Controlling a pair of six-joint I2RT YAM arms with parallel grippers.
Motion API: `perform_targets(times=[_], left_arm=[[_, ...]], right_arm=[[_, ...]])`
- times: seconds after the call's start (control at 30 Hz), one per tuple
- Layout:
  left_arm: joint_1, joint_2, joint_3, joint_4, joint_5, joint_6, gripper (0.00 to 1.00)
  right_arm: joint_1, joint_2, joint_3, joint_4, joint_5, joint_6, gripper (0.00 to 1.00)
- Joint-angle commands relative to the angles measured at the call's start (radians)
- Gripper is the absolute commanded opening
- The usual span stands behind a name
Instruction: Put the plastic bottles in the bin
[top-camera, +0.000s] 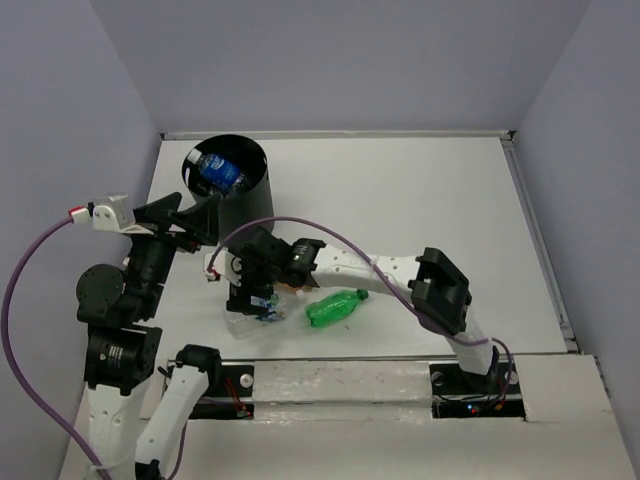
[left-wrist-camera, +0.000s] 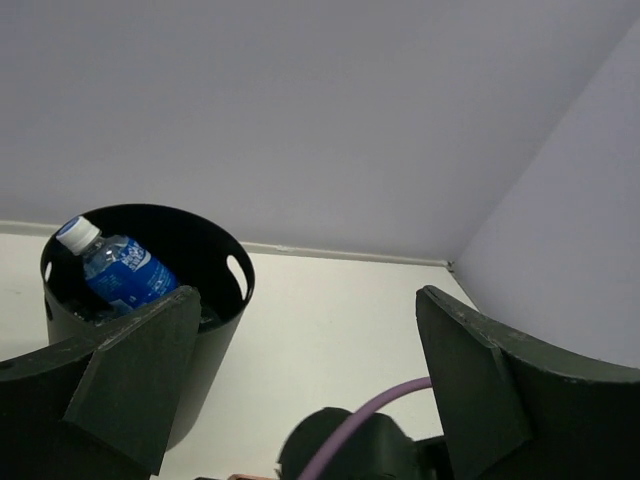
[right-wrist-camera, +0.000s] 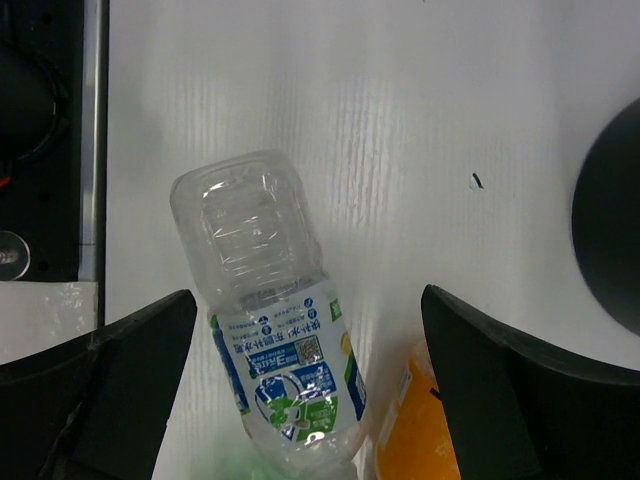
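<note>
1. White worktop (top-camera: 400, 200) is seen from above, enclosed by pale lilac walls (top-camera: 350, 60).
2. The bin (top-camera: 250, 195), black and round, is stood at the far left of the worktop.
3. A blue-labelled bottle (top-camera: 218, 172) is seen leaning inside the bin, its white cap uppermost.
4. The left pincer (left-wrist-camera: 308, 292) is held spread wide near the bin's near side, with nothing between its fingers.
5. The right pincer (right-wrist-camera: 308, 295) is likewise spread, held low over a clear bottle (right-wrist-camera: 275, 340) with a green-blue label, which is laid on its side between the fingers; contact cannot be told.
6. An orange bottle (right-wrist-camera: 418, 440) is laid just beside the clear bottle.
7. A green bottle (top-camera: 335, 308) is laid on its side to the right, near the worktop's front edge.
</note>
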Motion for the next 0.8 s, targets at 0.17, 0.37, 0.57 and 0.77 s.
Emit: perform_targets(times=[0.17,0.37,0.57,0.77], left_arm=[[-0.13,-0.094,-0.032,0.008,-0.061,0.077,0.99],[-0.182,-0.122,-0.042,0.023,-0.09,0.089,0.99],[-0.19,-0.128,-0.059,0.032,-0.09,0.084,0.99],[-0.19,-0.128,-0.068,0.04,-0.087,0.074,0.99]], right_arm=[[0.039,0.232,0.315,-0.266,-0.016,-0.115,1.0],[0.048,0.326,0.396,-0.28,-0.04,-0.119,0.99],[0.048,0.32,0.376,-0.174,-0.036,-0.081,0.84],[0.057,0.217,0.27,0.053,-0.016,-0.006,0.56]])
